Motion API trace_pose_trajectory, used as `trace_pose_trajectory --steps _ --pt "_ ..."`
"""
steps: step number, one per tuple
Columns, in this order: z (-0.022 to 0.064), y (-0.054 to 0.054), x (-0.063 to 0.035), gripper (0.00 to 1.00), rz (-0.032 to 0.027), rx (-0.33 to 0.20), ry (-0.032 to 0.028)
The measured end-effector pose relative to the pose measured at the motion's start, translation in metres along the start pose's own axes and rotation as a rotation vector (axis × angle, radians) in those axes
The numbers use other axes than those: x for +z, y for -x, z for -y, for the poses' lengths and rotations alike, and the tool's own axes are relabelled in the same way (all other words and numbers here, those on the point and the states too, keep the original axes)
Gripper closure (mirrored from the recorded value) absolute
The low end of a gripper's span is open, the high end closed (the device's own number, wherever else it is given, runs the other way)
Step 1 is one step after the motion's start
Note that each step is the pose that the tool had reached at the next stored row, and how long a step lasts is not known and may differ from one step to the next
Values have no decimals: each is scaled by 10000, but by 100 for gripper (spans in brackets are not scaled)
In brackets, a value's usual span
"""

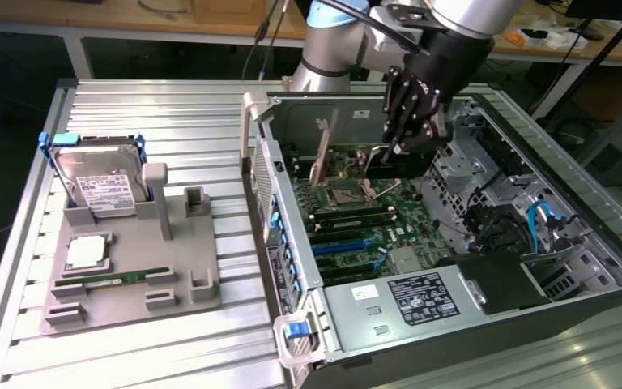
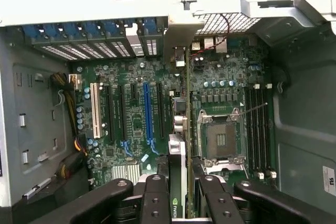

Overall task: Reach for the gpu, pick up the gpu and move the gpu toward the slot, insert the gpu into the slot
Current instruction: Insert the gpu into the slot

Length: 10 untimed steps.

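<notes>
My gripper [image 1: 403, 150] is inside the open computer case, shut on the gpu [image 1: 395, 170], a thin black card held on edge above the green motherboard. In the wrist view the gpu [image 2: 177, 156] runs edge-on away from between the black fingers [image 2: 155, 198], with its metal bracket toward the case's rear wall. The long blue slot [image 2: 147, 108] lies on the board beside the card, a short gap away and not under it. The same slot [image 1: 343, 240] sits nearer the front of the exterior view than the gripper. The card hangs clear of the board.
The square processor socket [image 2: 220, 140] and black memory sockets [image 2: 260, 129] lie on the card's other side. Outside the case, a grey fixture [image 1: 133, 267] holds a silver hard drive [image 1: 100, 182] and a green memory stick [image 1: 122, 279]. The power supply [image 1: 419, 300] fills the case's near end.
</notes>
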State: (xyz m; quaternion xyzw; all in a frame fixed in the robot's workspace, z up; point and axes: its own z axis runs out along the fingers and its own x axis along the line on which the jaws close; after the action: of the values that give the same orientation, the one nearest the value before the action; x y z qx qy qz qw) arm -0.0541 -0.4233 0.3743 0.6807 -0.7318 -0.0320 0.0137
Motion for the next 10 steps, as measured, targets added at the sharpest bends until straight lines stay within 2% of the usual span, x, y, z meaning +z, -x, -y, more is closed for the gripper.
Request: trace_pose_trajectory --steps 2,5,10 --pt "3 -4 42 73 3 63 11" --pt "4 -5 51 73 -1 81 22" --pt "6 -6 96 73 -53 -736 40"
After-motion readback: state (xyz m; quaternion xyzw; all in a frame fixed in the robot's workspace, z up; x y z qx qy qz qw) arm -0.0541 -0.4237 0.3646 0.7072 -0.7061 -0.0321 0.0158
